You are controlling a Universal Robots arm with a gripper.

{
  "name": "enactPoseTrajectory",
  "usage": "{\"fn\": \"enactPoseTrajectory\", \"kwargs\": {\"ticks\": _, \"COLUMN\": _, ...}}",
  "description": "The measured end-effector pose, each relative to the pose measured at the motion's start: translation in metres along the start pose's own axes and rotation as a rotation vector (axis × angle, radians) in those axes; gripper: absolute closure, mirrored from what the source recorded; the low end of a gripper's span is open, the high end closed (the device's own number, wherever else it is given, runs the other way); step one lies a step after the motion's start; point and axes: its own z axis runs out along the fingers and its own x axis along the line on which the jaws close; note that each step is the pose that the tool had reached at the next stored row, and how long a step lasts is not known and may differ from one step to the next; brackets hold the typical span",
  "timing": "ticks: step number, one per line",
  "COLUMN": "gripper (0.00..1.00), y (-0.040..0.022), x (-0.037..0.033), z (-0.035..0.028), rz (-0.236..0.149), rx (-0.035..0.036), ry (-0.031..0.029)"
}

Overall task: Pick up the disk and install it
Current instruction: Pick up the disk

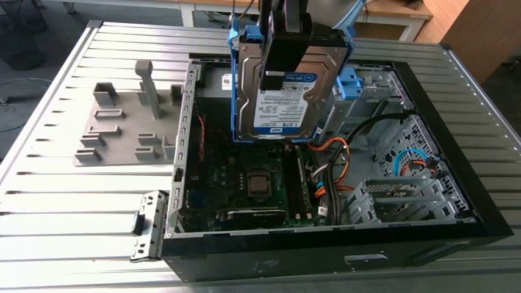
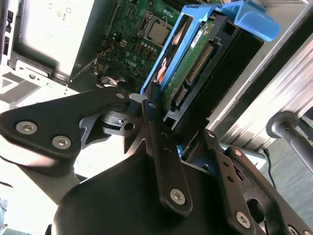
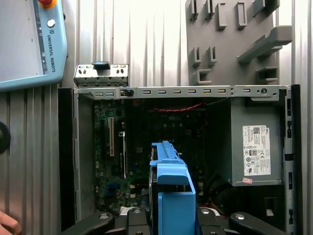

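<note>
The gripper [image 1: 286, 61] was clenched on the disk [image 1: 285, 104], its black fingers [image 2: 152, 105] pinching the flat faces of the drive between the sides of the blue plastic bracket [image 3: 171, 188]. The disk hung straight down from the jaws with its long axis near vertical and its white-and-blue label turned to the exterior camera. In the second wrist view the row of connectors [image 2: 191, 78] seemed to sit at the end nearest the gripper, though the steep angle made that hard to confirm.

The disk was in the air over the open computer case [image 1: 342, 259], above the motherboard [image 1: 244, 183]. Its lower edge looked about level with the case's rim. The grey drive cage [image 1: 370, 101] with its blue latch piece [image 1: 348, 79] stood just beside the disk, toward the exterior view's right. The power supply [image 3: 254, 147] sat behind the disk in the case. A grey fixture plate [image 1: 122, 131] lay on the slatted table [image 1: 65, 207], outside the case.
</note>
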Motion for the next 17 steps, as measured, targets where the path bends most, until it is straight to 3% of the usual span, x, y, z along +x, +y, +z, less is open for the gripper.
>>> {"fn": "enactPoseTrajectory", "kwargs": {"ticks": 17, "gripper": 0.64, "y": -0.0001, "x": 0.0079, "z": -0.0002, "rz": 0.0, "rx": 0.0, "ry": 0.0}}
